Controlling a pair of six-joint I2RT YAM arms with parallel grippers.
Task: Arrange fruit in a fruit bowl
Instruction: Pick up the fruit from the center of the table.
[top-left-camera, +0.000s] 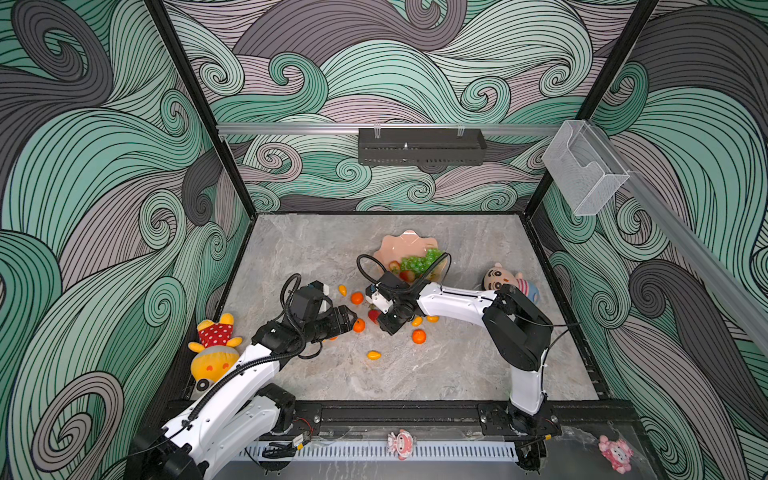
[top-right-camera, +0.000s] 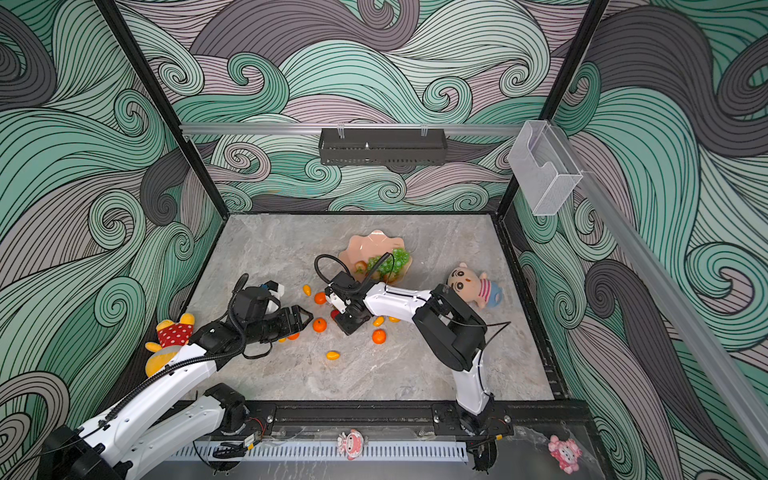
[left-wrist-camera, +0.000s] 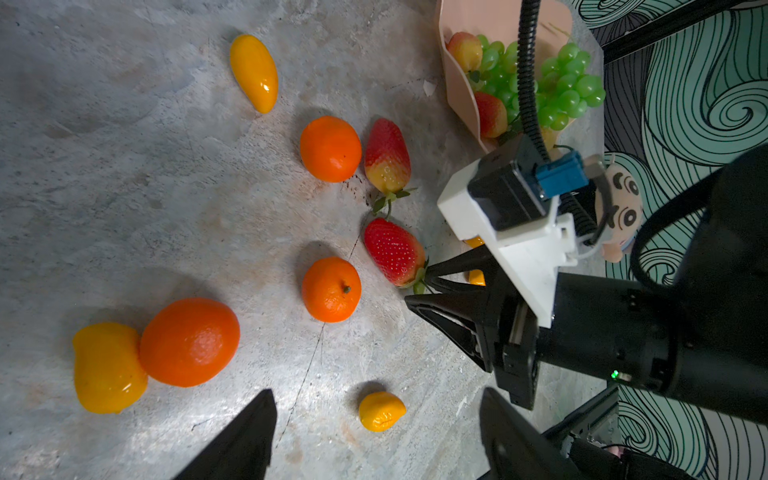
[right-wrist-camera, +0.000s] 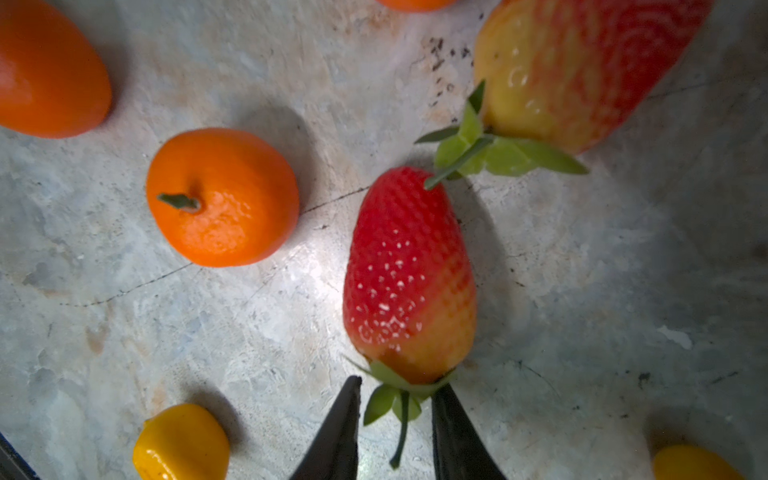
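The peach-pink fruit bowl (top-left-camera: 400, 244) (top-right-camera: 368, 244) sits at the back of the table. It holds the green grape bunch (top-left-camera: 420, 259) and strawberries (left-wrist-camera: 491, 113). Tangerines (top-left-camera: 357, 297), small yellow ovals (top-left-camera: 374, 355) and two strawberries lie loose on the marble. My right gripper (right-wrist-camera: 398, 386) (top-left-camera: 379, 318) stands low over a red strawberry (right-wrist-camera: 409, 270), its narrowly parted jaws flanking the leafy stem, one fingertip (right-wrist-camera: 446, 409) against the leaves. My left gripper (left-wrist-camera: 377, 395) (top-right-camera: 307, 318) is open wide beside a tangerine (top-right-camera: 319, 325), with a yellow oval (left-wrist-camera: 381, 410) lying on the table below.
A yellow plush doll (top-left-camera: 216, 345) lies by the left arm at the table's left edge. Another doll (top-left-camera: 505, 278) lies right of the bowl, behind the right arm. A whitish mesh basket (top-left-camera: 586, 166) hangs on the right wall and a black tray (top-left-camera: 419, 147) on the back wall.
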